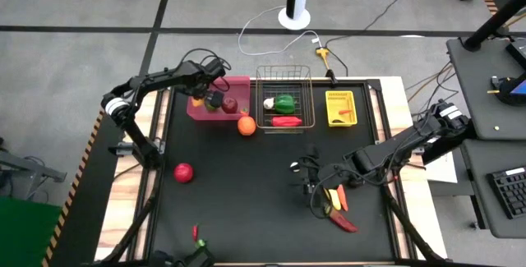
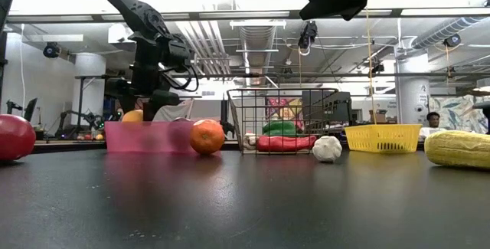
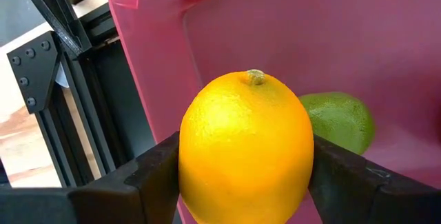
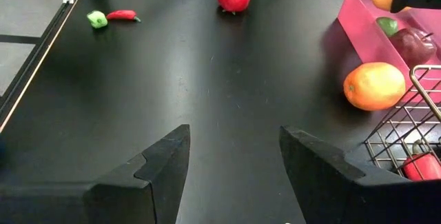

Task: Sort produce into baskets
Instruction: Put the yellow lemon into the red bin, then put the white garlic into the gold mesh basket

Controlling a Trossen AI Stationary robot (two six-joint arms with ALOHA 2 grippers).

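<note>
- High view is showing a red apple [image 1: 183, 172] lying alone on the black table [image 1: 246, 209], left of centre
- left gripper [image 1: 200, 98] is hanging over the pink bin [image 1: 238, 83], its fingers gripping a yellow lemon [image 3: 247, 148]; a green lime [image 3: 340, 119] is lying inside
- orange [image 1: 246, 125] is sitting just beside the wire-mesh basket [image 1: 283, 76]
- right gripper [image 1: 302, 177] is hovering with fingers open and empty, near a red chilli [image 1: 343, 223]

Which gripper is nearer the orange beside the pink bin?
Left. The left gripper hangs over the pink bin next to the orange, shut on a lemon. The right gripper is open, farther off mid-table.
</note>
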